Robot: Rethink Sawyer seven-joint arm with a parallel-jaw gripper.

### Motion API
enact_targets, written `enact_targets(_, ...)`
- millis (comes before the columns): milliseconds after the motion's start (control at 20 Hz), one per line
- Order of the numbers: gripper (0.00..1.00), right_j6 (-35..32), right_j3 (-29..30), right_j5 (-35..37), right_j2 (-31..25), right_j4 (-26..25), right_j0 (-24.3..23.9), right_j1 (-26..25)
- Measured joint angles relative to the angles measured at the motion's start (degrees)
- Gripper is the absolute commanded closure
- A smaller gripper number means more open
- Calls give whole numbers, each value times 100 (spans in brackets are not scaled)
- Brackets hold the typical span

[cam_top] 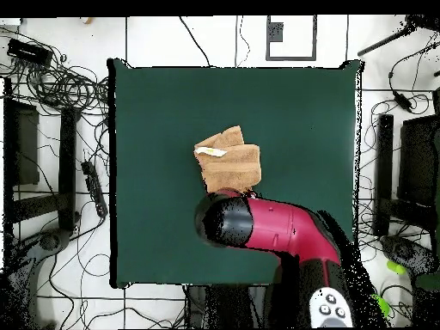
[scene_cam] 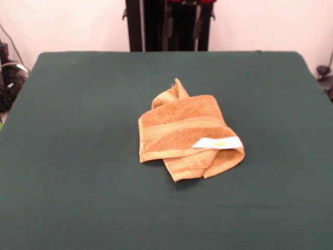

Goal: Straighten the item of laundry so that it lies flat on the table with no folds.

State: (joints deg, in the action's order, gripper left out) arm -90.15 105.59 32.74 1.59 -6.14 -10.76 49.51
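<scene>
The orange-tan towel (scene_cam: 182, 130) lies crumpled near the middle of the dark green table (scene_cam: 73, 135). It is folded over itself in several layers, with a twisted corner pointing toward the pedestal. Its white tag (scene_cam: 218, 142) lies on top at its right side. In the overhead view the towel (cam_top: 229, 163) sits just above the arm's black round end (cam_top: 223, 222), which overlaps its lower edge in the picture. The gripper itself shows at the top of the front view, in front of the black pedestal.
The red and black arm (cam_top: 284, 232) reaches in from the bottom right of the overhead view. The black pedestal (scene_cam: 166, 26) stands behind the table's far edge. Cables and black stands (cam_top: 51, 163) lie on the floor around the table.
</scene>
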Motion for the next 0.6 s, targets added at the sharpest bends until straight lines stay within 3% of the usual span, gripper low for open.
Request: enact_targets(600,0,0,-686,0,-177,-136,-236,-702)
